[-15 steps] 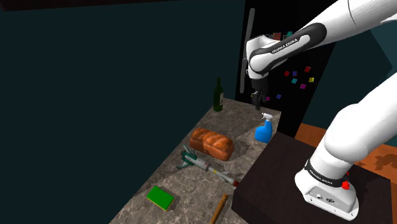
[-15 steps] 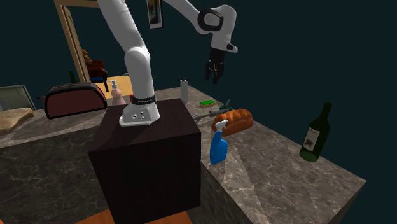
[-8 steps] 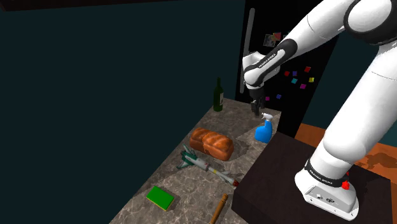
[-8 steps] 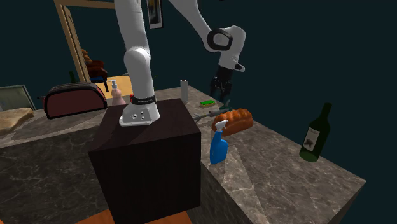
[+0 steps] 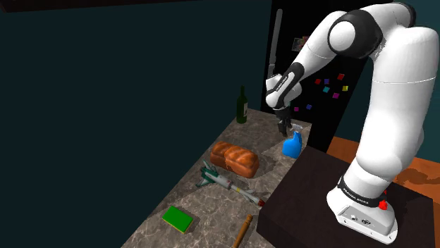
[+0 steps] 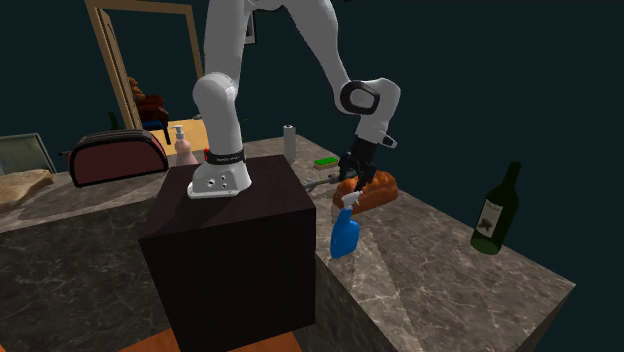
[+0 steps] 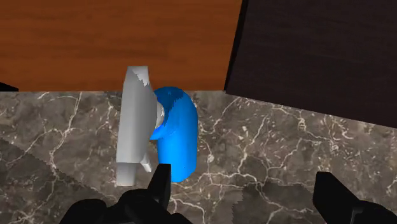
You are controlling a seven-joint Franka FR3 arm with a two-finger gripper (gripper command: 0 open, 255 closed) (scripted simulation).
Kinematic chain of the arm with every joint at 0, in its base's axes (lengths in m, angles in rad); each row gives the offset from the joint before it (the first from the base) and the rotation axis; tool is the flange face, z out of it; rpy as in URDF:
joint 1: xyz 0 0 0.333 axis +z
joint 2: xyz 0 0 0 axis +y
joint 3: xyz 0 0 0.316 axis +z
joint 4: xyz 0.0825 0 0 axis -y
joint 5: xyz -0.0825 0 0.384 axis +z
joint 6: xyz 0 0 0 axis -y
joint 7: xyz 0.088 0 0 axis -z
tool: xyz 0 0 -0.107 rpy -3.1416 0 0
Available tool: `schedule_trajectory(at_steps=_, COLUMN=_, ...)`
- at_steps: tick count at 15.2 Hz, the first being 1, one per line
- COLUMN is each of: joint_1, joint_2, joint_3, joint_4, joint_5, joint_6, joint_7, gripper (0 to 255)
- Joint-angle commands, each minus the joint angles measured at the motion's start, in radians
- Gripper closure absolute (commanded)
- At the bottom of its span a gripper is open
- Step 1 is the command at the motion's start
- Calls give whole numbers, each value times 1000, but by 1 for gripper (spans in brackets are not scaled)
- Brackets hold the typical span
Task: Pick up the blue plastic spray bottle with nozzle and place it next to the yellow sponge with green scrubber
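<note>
Gripper (image 5: 284,127) hovers just above the blue spray bottle (image 5: 292,145), fingers (image 7: 159,183) spread wide and clasping nothing; in the wrist view the bottle's white nozzle and blue body sit beside one finger, not between the pair; the bottle stands upright on the marble counter (image 5: 211,208) near the bread loaf (image 5: 235,159); the green sponge (image 5: 178,219) lies well apart, on the loaf's opposite side.

The dark veined marble desk (image 5: 211,225) carries, from far end to near in the shoulder view, an upright dark green bottle (image 5: 242,106), a blue spray bottle (image 5: 292,146) standing just beside the stand (image 5: 317,190), a brown loaf (image 5: 235,159), a toy aeroplane (image 5: 215,176), a green sponge (image 5: 177,219) and a wooden stick (image 5: 243,230).
</note>
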Motion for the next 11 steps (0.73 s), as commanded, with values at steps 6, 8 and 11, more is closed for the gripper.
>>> schedule_trajectory(at_steps=6, joint_1=-62, joint_2=285, joint_3=4, joint_4=177, joint_5=4, joint_6=64, joint_7=-80, gripper=0)
schedule_trajectory(at_steps=8, joint_1=-66, joint_2=301, joint_3=5, joint_4=179, joint_5=3, joint_6=77, joint_7=-81, gripper=0)
schedule_trajectory(at_steps=11, joint_1=-74, joint_2=328, joint_3=5, joint_4=171, joint_5=2, joint_6=113, joint_7=-81, gripper=0)
